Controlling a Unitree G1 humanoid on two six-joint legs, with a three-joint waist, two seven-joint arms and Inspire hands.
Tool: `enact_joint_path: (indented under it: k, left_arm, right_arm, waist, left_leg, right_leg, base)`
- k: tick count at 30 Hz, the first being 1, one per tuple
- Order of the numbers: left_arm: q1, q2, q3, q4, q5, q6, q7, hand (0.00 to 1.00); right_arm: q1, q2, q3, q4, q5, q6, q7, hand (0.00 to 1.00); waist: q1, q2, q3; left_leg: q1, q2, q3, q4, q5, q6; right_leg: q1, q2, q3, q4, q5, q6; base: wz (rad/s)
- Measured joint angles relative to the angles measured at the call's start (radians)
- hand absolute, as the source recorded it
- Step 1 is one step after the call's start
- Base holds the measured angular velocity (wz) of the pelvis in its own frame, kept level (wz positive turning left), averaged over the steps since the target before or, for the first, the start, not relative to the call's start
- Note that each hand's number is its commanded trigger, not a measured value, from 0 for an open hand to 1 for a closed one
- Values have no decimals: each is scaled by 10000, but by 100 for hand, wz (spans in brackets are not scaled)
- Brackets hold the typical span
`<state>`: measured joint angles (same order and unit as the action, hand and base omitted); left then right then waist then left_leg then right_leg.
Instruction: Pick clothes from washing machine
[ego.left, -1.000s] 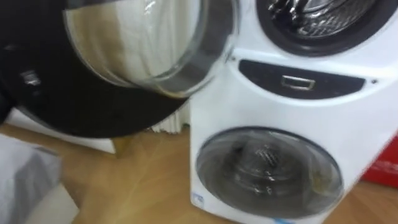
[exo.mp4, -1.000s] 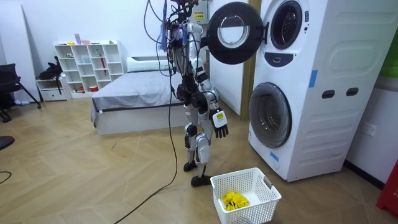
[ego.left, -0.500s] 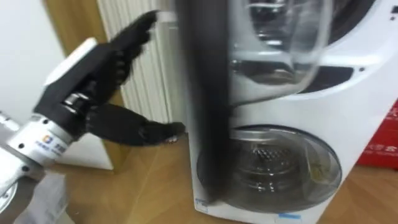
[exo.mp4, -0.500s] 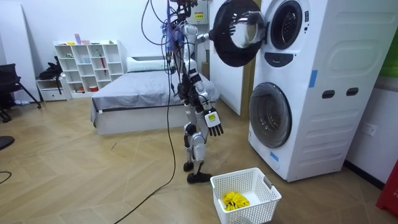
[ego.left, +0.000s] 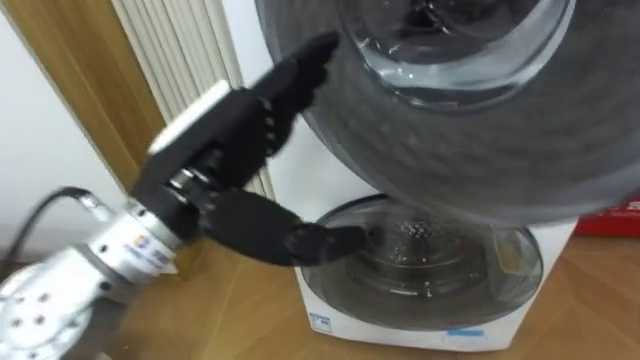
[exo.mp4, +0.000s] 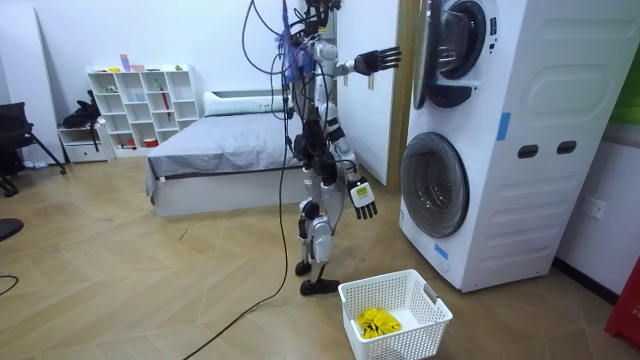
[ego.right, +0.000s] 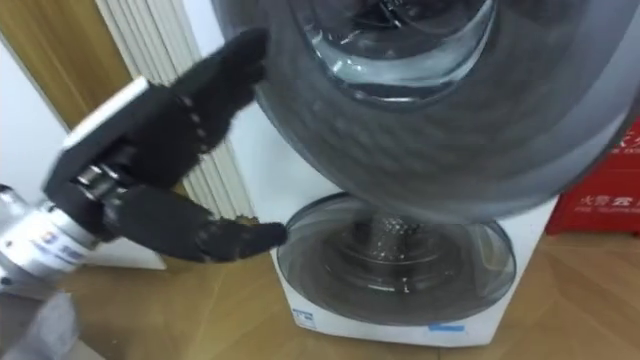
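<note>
Washing machine door (ego.left: 470, 160) has swung nearly shut, left hand (ego.left: 215, 125) beside it with fingers straight.

left robot hand (ego.right: 150, 140) outstretched at edge of round washer door (ego.right: 470, 140), lower drum door (ego.right: 395, 255) beneath

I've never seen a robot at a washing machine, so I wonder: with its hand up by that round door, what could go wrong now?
The left hand has straight fingers at the upper door's rim and its thumb below. They might slip off or get pinched if the door swings. The white basket stands close by the robot's feet, so a step forward could knock it.
</note>
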<state>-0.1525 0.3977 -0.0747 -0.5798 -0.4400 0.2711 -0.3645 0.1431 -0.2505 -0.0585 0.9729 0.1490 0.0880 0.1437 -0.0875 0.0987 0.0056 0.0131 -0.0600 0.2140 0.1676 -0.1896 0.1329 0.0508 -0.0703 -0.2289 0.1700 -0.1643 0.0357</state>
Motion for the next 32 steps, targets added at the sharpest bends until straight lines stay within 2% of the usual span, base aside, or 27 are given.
enact_joint_path:
  k: [5,6,7,8,10,12,14,15,17,18,19,20,21,22,23,25,27,28,32]
  left_arm:
    - [-2,-388,-627,369,30,-22,8,0]
    - [-9,-502,-715,706,114,-160,56,0]
    - [-9,-624,-852,1173,264,-267,184,0]
    - [-9,-697,-916,1433,423,-298,252,0]
    - [-8,-1041,-1060,2487,1144,-319,651,0]
    - [50,-1329,-1204,3388,2028,-339,875,0]
    - [365,-1615,-1276,4411,2719,-485,1212,0]
    - [752,-1765,-1329,5183,3066,-709,1524,0]
    - [1367,-1842,-1587,6509,3697,-833,2005,0]
    - [1858,-1866,-1625,7499,4147,-857,2227,0]
    - [2299,-1872,-1571,8598,4675,-897,2450,0]
    - [2437,-1879,-1511,9300,4892,-923,2570,0]
    - [2663,-1905,-1239,10688,5110,-942,2872,0]
    - [2864,-1924,-842,12061,5214,-979,3209,0]
    - [2964,-1918,-613,12649,5222,-981,3371,0]
    - [3368,-1894,398,14289,5219,-1004,4087,0]
    - [3635,-1891,1059,15176,5203,-1206,4517,0]
    - [3732,-1889,1388,15650,5210,-1288,4780,0]
    - [4031,-1954,1593,16171,5194,-1405,5363,0]
  right_arm:
    - [-27,100,177,11,46,-3,-49,0]
    - [-28,192,189,118,125,-10,-109,0]
    - [-47,219,276,280,221,-20,-133,0]
    - [-51,218,345,339,248,-18,-139,0]
    - [-5,312,374,317,285,-5,-220,0]
    - [-16,435,372,320,271,1,-210,0]
    - [-35,495,373,299,244,2,-147,0]
    - [-50,523,378,272,243,0,-125,0]
    - [-55,566,541,271,377,-7,-171,0]
    - [-25,631,591,267,483,-9,-193,0]
    - [20,719,589,273,445,-15,-190,0]
    - [49,752,589,274,415,-15,-187,0]
    - [97,814,581,275,418,-14,-174,0]
    - [164,838,564,276,412,-15,-122,0]
    - [205,844,560,278,398,-15,-89,0]
    - [389,851,512,182,361,-21,40,0]
    - [447,853,355,158,337,-24,132,0]
    - [447,853,354,188,349,-58,130,0]
    - [463,879,369,491,559,-263,205,0]
  waist:
    - [-358,-238,17]
    - [-463,-333,78]
    - [-480,-399,87]
    - [-474,-426,74]
    - [-528,-437,66]
    - [-550,-565,80]
    - [-536,-684,41]
    - [-537,-726,39]
    - [-490,-798,56]
    - [-429,-879,55]
    - [-367,-985,12]
    - [-302,-1045,-14]
    - [-160,-1149,-49]
    - [-131,-1237,-74]
    - [-123,-1256,-90]
    - [78,-1326,-119]
    - [247,-1282,-88]
    - [334,-1243,-40]
    - [453,-1165,15]
  left_leg:
    - [18,75,69,3,-19,-60]
    - [97,94,121,0,-24,-73]
    - [168,128,232,-3,-50,-116]
    - [174,136,277,-4,-54,-122]
    - [165,147,284,-44,-99,-173]
    - [160,172,291,-45,-112,-191]
    - [184,195,335,-43,-110,-199]
    - [229,208,338,-44,-111,-205]
    - [296,230,330,-47,-130,-238]
    - [379,262,336,-59,-155,-280]
    - [451,308,358,-67,-183,-326]
    - [484,323,363,-85,-199,-355]
    - [536,350,369,-80,-224,-399]
    - [618,380,364,-84,-247,-439]
    - [648,388,363,-94,-260,-462]
    - [777,422,362,-152,-291,-508]
    - [898,433,360,-194,-303,-528]
    - [996,434,359,-226,-310,-537]
    - [1023,434,309,-258,-317,-540]
  right_leg:
    - [35,73,102,-23,-8,-12]
    - [57,92,154,-30,-9,-13]
    - [95,120,272,-20,-11,-17]
    - [101,127,307,-12,-15,-22]
    - [-3,159,347,-11,-40,-66]
    - [18,188,358,1,-39,-85]
    - [28,209,403,5,-35,-95]
    - [53,220,399,19,-31,-102]
    - [138,242,358,-3,-31,-102]
    - [198,278,378,-17,-32,-105]
    - [201,320,374,-19,-34,-113]
    - [217,337,375,-19,-43,-128]
    - [271,369,374,-32,-68,-174]
    - [375,406,379,-89,-67,-182]
    - [417,426,386,-138,-67,-185]
    - [536,461,377,-210,-75,-206]
    - [629,480,375,-204,-76,-207]
    - [705,486,373,-210,-77,-208]
    - [743,491,381,-205,-77,-209]
  base:
    - [-7]
    - [-20]
    - [-25]
    - [-28]
    - [-17]
    - [-8]
    - [-9]
    - [-4]
    - [0]
    - [0]
    - [-6]
    - [-8]
    - [-4]
    - [0]
    - [0]
    - [0]
    - [0]
    - [0]
    - [4]
